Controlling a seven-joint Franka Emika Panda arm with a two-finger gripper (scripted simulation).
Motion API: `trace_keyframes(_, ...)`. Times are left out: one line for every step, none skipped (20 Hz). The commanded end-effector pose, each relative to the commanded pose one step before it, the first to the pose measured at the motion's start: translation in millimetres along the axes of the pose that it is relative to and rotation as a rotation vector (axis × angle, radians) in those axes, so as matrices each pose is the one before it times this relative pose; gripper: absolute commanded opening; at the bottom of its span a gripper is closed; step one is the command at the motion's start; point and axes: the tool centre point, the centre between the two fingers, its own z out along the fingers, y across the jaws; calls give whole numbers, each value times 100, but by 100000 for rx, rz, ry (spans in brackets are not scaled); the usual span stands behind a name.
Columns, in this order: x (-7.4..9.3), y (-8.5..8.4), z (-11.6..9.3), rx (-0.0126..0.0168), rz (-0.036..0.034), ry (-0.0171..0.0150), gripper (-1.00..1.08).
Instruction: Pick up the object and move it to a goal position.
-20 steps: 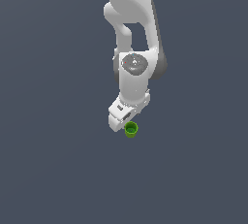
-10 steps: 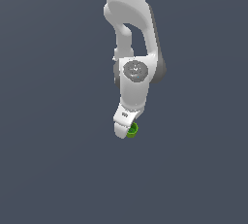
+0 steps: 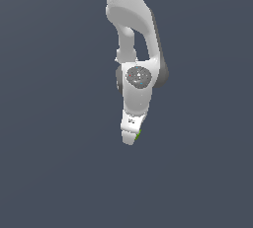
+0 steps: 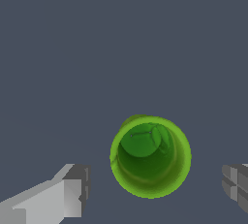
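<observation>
The object [image 4: 150, 156] is a small bright green cup with a hollow, darker green centre. In the wrist view it stands upright on the grey floor, between my two fingers and clear of both. My gripper [image 4: 157, 191] is open, with one finger [image 4: 72, 189] on one side and the other finger [image 4: 236, 182] on the opposite side. In the exterior view my gripper [image 3: 130, 137] hangs down over the object, and only a thin green sliver of the object [image 3: 140, 132] shows beside the white hand.
The white arm [image 3: 131, 29] reaches down from the exterior view's top. A plain dark grey floor [image 3: 49, 148] lies all around.
The gripper has swung and come down over the green object. The object showed fully below the hand before; now the hand covers nearly all of it in the exterior view.
</observation>
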Motion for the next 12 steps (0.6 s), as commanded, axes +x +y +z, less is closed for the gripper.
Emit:
trace_keyframes(57,53,171,28,-3437,25,100)
trace_keyframes(14,14,52,15,-958,7,100)
trace_keyframes(11,12,44,12,-810,7,100)
trace_keyframes(10,10,36,10,-664,6,100)
trace_keyframes(6,8,28,8,-514,5,100)
trace_keyframes(5,5,20,5,-369,3,100)
trace_keyframes(5,3,12,3,-224,2,100)
trace_keyframes(-2,2,4,1,-69,1,100)
trace_keyframes(-10,-12,-14,13,476,-8,100)
trace_keyframes(-3,0,40,0,0,0,100)
trace_keyframes(-8,0,120,0,0,0,100)
trace_keyframes(17,-9,199,0,-49,-1,100)
